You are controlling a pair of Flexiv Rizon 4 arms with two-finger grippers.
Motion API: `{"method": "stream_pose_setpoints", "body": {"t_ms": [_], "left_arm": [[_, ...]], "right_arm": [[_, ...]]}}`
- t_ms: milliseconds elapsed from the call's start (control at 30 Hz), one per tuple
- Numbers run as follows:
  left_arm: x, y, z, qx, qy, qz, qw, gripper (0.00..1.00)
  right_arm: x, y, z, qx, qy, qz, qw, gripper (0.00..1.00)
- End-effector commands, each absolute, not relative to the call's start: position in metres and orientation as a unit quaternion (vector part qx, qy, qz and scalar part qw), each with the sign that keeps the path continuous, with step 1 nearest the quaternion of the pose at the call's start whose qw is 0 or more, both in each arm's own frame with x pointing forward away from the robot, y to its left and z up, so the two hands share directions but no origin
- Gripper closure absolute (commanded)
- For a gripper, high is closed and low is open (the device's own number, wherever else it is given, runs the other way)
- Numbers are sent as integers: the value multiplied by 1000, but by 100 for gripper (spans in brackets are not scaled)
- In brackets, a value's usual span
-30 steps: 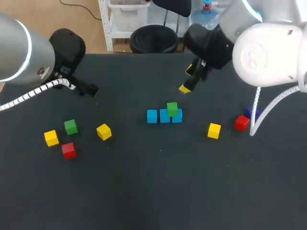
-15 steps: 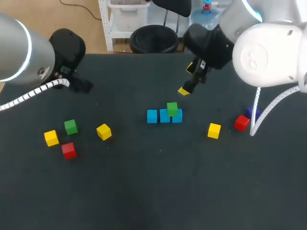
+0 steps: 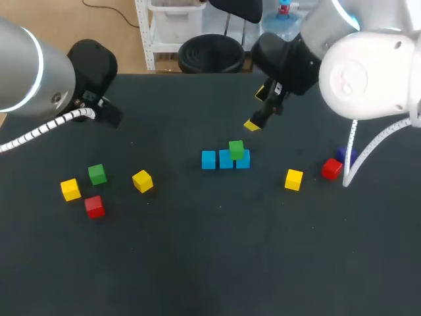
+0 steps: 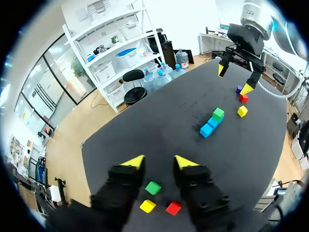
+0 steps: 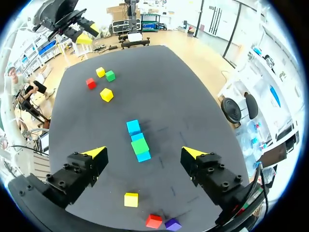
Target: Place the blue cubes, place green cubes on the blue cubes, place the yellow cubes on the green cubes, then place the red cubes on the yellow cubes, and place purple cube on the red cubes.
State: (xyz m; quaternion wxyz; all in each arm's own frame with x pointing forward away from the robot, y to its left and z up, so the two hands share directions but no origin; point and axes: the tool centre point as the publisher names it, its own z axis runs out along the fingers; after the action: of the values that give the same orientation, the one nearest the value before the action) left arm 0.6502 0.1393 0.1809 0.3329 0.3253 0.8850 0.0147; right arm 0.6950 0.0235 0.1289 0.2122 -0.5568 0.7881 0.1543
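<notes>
**Clerk:** Item one, left side?

**Keeper:** Left gripper point(image 4: 159, 162). Its fingers were spread with nothing held between them. The head view gave only its dark body, and the yellow tips showed in both wrist views.

**Clerk:** Stock beneath it?

**Keeper:** Left green cube point(image 4: 153, 187) lay between its fingers, under the tips. One yellow cube and the left red cube point(image 4: 173, 208) lay just past it, nearer the wrist. The head view listed two yellows there, the outer yellow cube point(image 3: 70, 189) and the inner yellow cube point(image 3: 142, 180). I could not tell which of them the wrist view caught.

**Clerk:** Middle lot?

**Keeper:** Three blue cubes point(image 3: 224, 162) sat in a close row on the table point(image 3: 197, 263), well ahead of the left gripper. The stacked green cube point(image 3: 236, 149) sat on top, toward the row's right end. The right wrist view placed the row between the fingers of the right gripper point(image 5: 145, 153), below them.

**Clerk:** Its state?

**Keeper:** Its fingers were wide apart and carried nothing.

**Clerk:** Right lot?

**Keeper:** Right yellow cube point(image 5: 131, 199), right red cube point(image 5: 154, 221) and purple cube point(image 5: 173, 224). All three were under the right gripper, nearer its wrist, with red and purple side by side. In the head view the arm's cable partly hid the purple cube, while the right wrist view showed it whole.
</notes>
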Motion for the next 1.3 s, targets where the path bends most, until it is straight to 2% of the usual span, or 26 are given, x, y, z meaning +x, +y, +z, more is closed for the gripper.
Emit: {"method": "stream_pose_setpoints", "body": {"t_ms": [33,367,600,733,1067,1300], "left_arm": [[651,140,181,327,885,13,332,0],[639,157,219,397,863,29,310,0],[632,169,221,495,839,51,221,0],[631,168,202,528,829,43,180,0],[636,160,139,568,810,37,138,0],[639,164,108,577,812,33,85,0]], "right_arm": [[693,23,130,-556,789,153,214,0],[693,23,130,-556,789,153,214,0],[693,23,130,-556,789,153,214,0],[693,23,130,-556,789,153,214,0],[693,23,130,-556,789,153,214,0],[693,23,130,-556,789,153,214,0]]}}
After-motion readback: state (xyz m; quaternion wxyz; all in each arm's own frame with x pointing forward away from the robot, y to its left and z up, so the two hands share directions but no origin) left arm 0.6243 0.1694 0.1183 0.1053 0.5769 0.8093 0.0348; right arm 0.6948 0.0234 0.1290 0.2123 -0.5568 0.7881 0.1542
